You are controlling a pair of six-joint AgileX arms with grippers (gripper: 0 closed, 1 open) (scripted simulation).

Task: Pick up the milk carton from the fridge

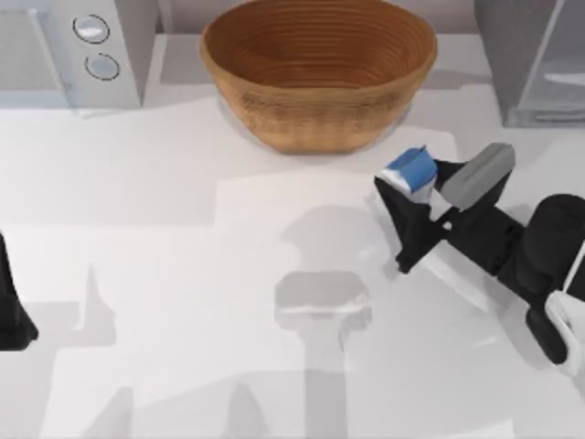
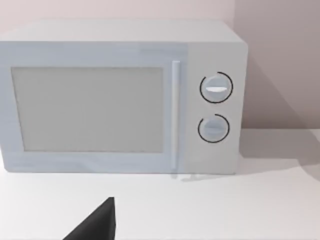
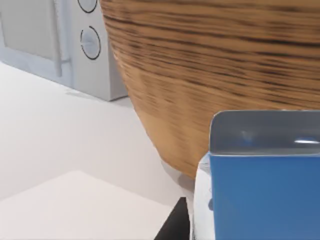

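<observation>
- The right pincer point(image 1: 409, 197) is clenched on the small blue-and-white gabled milk carton point(image 1: 411, 172), over the white tabletop point(image 1: 183, 274) at the right of centre.
- The milk carton sits between the black fingers, just beside the near right wall of the large brown wicker bowl point(image 1: 318, 69). In the right wrist view the carton point(image 3: 262, 195) is close to the camera, with the bowl wall point(image 3: 215, 75) behind it.
- The large grey speckled fridge point(image 1: 530, 59) stands at the far right corner, well apart from the carton.
- The white appliance with two round knobs point(image 1: 78, 50) stands at the far left.
- The left pincer point(image 1: 14, 315) is parked at the left edge of the tabletop; its finger state cannot be told.
- Step in hand, as a judgement: the carton is out of the fridge and carried; the pick appears largely complete.
- Next move calls for a firm hold and clearance from the bowl wall.
</observation>
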